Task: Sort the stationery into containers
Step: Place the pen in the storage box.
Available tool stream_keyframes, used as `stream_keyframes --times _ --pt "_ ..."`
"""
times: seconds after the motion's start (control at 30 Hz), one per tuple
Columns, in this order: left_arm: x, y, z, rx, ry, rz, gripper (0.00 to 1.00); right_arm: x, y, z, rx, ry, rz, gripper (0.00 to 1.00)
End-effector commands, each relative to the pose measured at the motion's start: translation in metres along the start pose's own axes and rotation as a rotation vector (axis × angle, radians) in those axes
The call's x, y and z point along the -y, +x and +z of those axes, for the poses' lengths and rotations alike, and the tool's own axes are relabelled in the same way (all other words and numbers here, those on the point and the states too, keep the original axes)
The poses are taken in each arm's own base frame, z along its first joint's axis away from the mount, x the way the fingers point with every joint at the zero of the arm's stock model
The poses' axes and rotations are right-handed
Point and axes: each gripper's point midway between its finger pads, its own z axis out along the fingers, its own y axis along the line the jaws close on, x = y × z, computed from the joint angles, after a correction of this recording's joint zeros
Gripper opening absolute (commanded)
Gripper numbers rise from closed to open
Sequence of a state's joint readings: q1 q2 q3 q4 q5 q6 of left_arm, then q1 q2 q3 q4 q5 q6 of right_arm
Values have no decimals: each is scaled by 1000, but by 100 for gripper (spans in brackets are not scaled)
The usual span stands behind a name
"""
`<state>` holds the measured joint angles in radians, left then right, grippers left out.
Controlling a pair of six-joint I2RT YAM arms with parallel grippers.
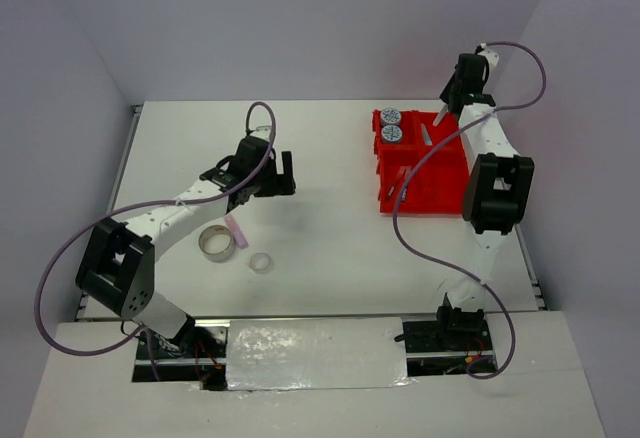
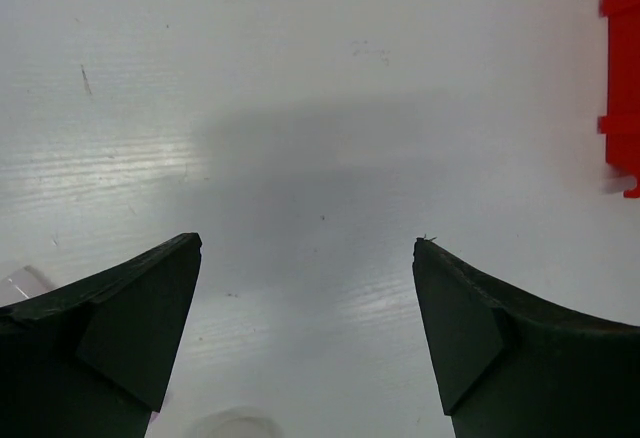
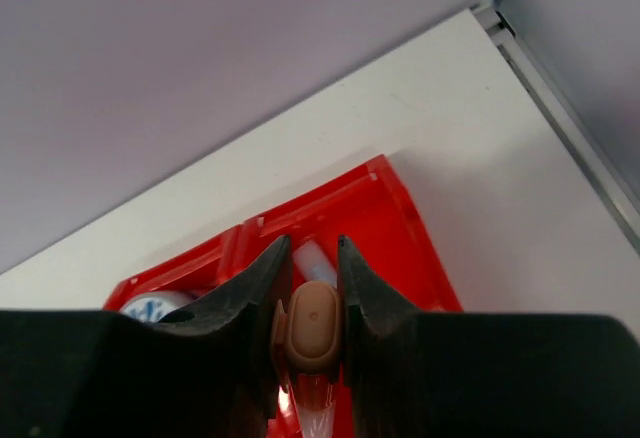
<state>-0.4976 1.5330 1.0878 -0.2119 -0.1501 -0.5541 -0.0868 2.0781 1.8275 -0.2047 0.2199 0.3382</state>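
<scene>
Your right claw (image 3: 314,250) is clamped on the orange-capped stick (image 3: 312,326), pinched between its fingers at the lower centre of the right wrist view, above the red tray (image 3: 400,218). In the top view that claw hangs over the tray's upper right corner, and two blue-patterned tape rolls (image 1: 390,116) sit in its upper left compartment. Your left claw (image 1: 280,178) stands wide apart, holding nothing, over the bench (image 1: 330,238). A silver tape ring (image 1: 216,243), a clear ring (image 1: 260,263) and a pink stick (image 1: 235,228) lie just below it at lower left

Tape rolls (image 1: 392,134) in red tray (image 1: 420,205)
</scene>
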Motion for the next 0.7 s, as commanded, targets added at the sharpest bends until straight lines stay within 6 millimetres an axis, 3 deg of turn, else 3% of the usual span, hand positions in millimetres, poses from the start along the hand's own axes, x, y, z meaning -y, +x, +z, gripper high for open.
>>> stream_keyframes --times 0.0,0.17,0.23,0.27,0.3,0.47,0.6,0.67 --pt "6 1 -12 2 32 -2 99 1 -12 16 -9 7 -23 2" --pt "-9 -2 -16 19 -53 -32 99 6 20 33 -84 21 -17 9" --pt "-18 -6 -20 32 -94 -63 99 6 20 31 -73 14 -2 16" --pt "-21 -6 -22 33 -115 -87 99 9 29 31 -87 18 -3 22" --pt "-26 -8 -23 39 -134 -102 99 6 28 30 -87 1 -3 42" --pt "-49 -10 -33 51 -254 -174 99 4 12 17 -66 5 1 69" --pt "-55 -6 -32 32 -293 -201 99 1 -12 -1 -35 6 2 71" --pt "-55 -2 -30 23 -297 -228 99 -6 -28 -19 -12 -23 13 71"
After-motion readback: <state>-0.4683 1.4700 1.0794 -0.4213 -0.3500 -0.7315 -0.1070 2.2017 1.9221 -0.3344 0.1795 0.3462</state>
